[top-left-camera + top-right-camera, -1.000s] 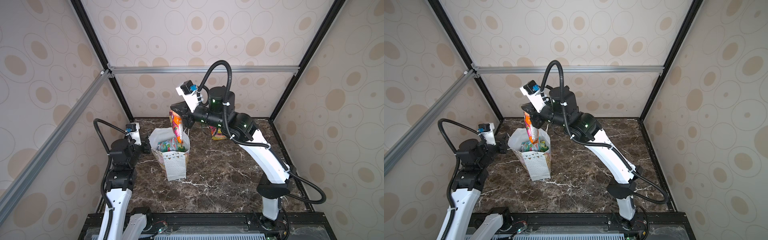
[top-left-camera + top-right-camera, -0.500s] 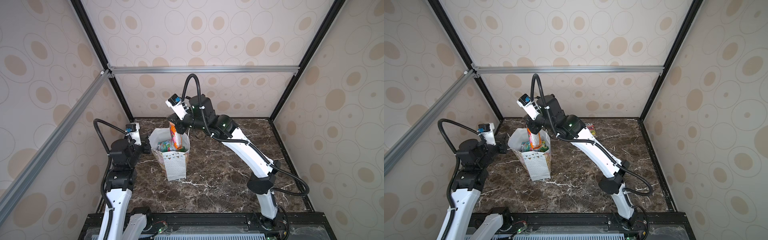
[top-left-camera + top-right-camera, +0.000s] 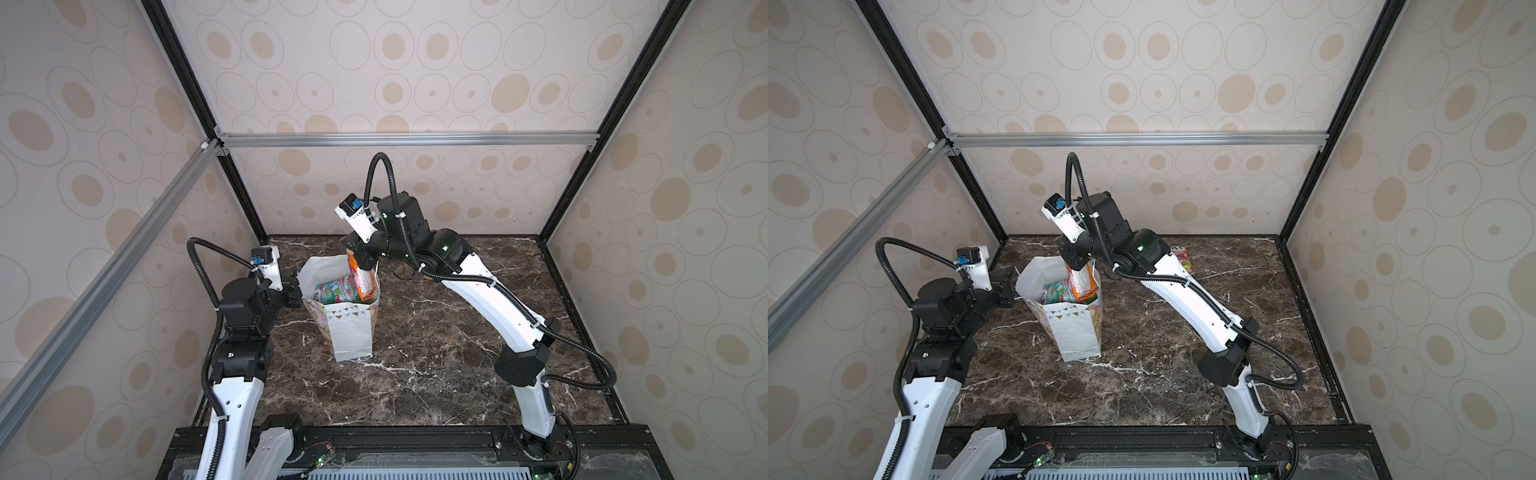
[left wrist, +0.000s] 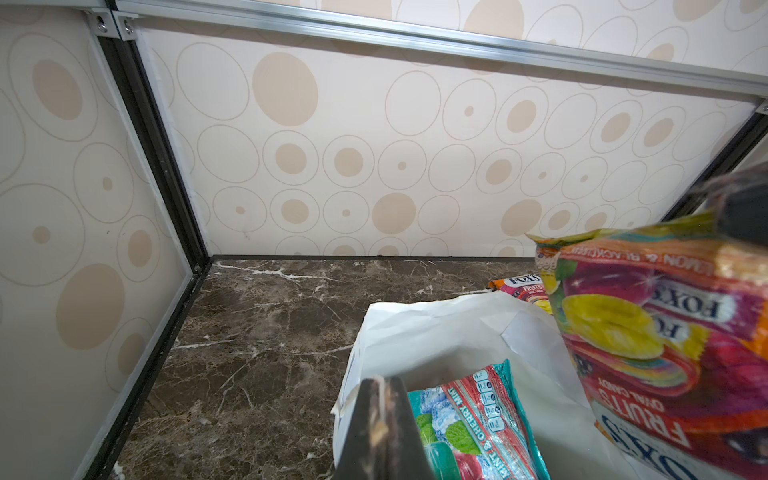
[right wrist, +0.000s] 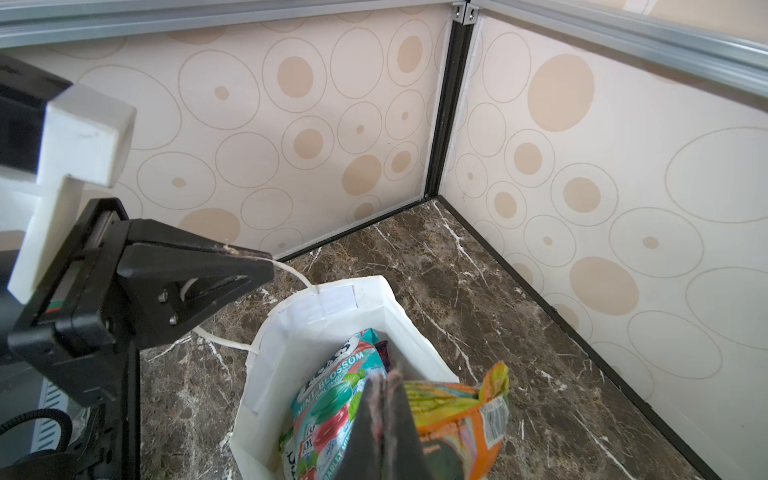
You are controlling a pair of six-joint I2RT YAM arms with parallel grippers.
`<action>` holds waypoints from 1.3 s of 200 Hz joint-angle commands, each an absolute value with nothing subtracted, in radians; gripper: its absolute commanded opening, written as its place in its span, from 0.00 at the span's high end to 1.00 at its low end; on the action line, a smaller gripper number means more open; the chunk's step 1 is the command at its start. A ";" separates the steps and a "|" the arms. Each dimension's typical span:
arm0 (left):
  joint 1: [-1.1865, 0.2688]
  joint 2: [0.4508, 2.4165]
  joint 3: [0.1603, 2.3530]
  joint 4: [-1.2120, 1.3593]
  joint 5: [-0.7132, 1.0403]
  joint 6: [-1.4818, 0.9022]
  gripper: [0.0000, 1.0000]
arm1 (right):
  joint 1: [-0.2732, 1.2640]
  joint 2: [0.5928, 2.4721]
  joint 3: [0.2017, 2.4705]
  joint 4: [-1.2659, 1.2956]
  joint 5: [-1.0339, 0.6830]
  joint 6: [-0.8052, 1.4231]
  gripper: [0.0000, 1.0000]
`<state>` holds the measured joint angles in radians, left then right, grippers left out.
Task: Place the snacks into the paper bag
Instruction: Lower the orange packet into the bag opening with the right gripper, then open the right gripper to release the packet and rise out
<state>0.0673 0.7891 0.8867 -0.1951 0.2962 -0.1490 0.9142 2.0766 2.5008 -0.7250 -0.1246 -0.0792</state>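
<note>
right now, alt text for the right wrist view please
The right gripper holds an orange pouch in the mouth of the open paper bag, above a teal pouch inside. The left gripper pinches the bag's cord handle.

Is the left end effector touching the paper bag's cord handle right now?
Touching. The right wrist view shows the cord handle running from the paper bag into the shut left end effector.

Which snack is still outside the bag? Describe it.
Follow the marble table's back edge to beyond the right arm. One flat FOX'S pouch lies there. It alone rests on bare marble; the others seen sit in the paper bag, or, like the orange pouch, hang from the right tool.
</note>
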 commanded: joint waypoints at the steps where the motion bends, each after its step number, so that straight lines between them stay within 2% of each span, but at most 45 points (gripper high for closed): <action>1: 0.070 0.778 0.897 -0.154 0.301 -0.148 1.00 | 0.917 2.072 2.464 -0.701 -0.178 -0.076 1.00; 58: 0.070 0.776 0.895 -0.156 0.299 -0.147 1.00 | 0.916 2.090 2.444 -0.684 -0.237 -0.041 1.00; 108: 0.070 0.776 0.896 -0.155 0.301 -0.147 1.00 | 0.917 2.083 2.390 -0.654 -0.127 -0.041 1.00; 116: 0.070 0.776 0.894 -0.156 0.302 -0.147 1.00 | 0.917 2.090 2.397 -0.656 -0.123 -0.043 0.95; 134: 0.070 0.776 0.895 -0.156 0.298 -0.145 1.00 | 0.917 2.105 2.414 -0.665 -0.130 -0.042 0.75; 151: 0.070 0.774 0.896 -0.155 0.297 -0.146 1.00 | 0.918 2.110 2.422 -0.668 -0.140 -0.040 0.66; 222: 0.070 0.773 0.895 -0.158 0.294 -0.144 1.00 | 0.933 2.073 2.451 -0.679 -0.128 -0.061 0.63; 260: 0.071 0.768 0.894 -0.156 0.290 -0.143 1.00 | 0.936 2.008 2.436 -0.712 -0.039 -0.068 0.63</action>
<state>0.0673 0.7887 0.8864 -0.1951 0.2890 -0.1486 0.9295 2.0937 2.4252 -0.6876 -0.1078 -0.0509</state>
